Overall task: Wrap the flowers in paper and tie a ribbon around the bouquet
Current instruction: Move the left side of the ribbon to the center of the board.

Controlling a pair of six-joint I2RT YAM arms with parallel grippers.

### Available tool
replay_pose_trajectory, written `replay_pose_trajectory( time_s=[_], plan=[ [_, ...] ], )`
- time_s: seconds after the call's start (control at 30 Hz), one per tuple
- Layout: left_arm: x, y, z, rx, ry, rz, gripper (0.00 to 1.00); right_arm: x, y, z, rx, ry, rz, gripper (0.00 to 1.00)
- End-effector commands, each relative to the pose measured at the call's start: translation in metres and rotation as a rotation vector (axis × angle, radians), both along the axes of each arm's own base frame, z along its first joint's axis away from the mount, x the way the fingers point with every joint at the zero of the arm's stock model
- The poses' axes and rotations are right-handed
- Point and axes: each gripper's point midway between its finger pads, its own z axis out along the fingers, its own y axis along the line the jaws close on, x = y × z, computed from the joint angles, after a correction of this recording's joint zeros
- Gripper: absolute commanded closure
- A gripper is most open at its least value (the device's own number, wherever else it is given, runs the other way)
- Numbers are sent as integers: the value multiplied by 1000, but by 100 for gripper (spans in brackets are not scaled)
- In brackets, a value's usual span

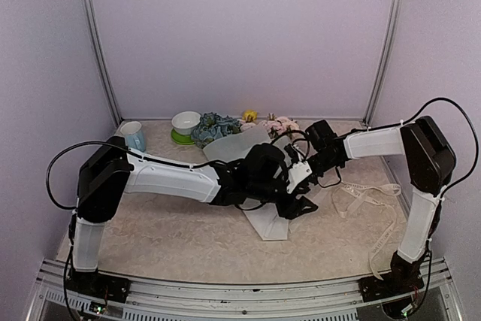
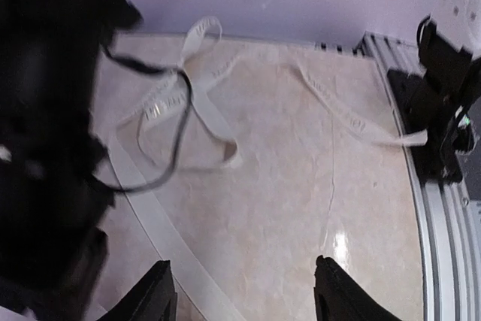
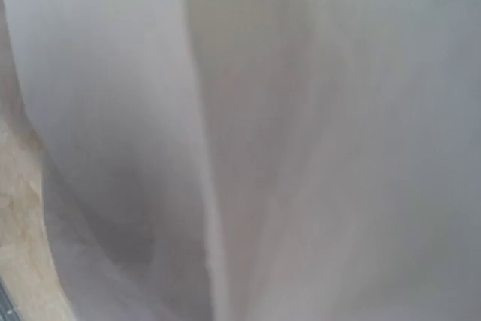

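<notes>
Flowers sit rolled in the paper — ribbon loose, untied — left gripper gapes empty, right gripper closed tight at the paper, hold unclear.

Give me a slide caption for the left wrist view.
Open left gripper above the table, ribbon lying loose ahead.
</notes>
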Motion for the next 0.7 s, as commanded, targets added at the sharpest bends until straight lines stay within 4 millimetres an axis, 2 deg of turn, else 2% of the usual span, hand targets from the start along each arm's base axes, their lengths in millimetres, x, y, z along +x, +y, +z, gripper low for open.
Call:
replay_pose_trajectory(
  time_s=[0.0,0.07,0.13,0.27,0.33,0.43,0.5,0.67],
  plan=[
    [-22,22,-73,354,-4,75,36,13,-5,3,-37,-44,-4,100],
    [-25,25,-93,423,15,93,34,15,-5,2,-44,-44,-6,100],
    [-19,27,-107,460,25,136,33,17,-6,1,-53,-43,-6,100],
    [-5,22,-123,482,36,179,29,18,-7,-1,-63,-45,-12,100],
    [7,17,-125,476,73,211,29,18,-7,0,-64,-46,-15,100],
    [18,25,-141,529,115,260,33,21,-7,0,-70,-51,-24,100],
    [17,32,-148,564,133,263,37,24,-7,0,-74,-54,-29,100],
    [8,58,-161,666,159,273,39,25,-5,2,-72,-61,-29,100]
  ],
)
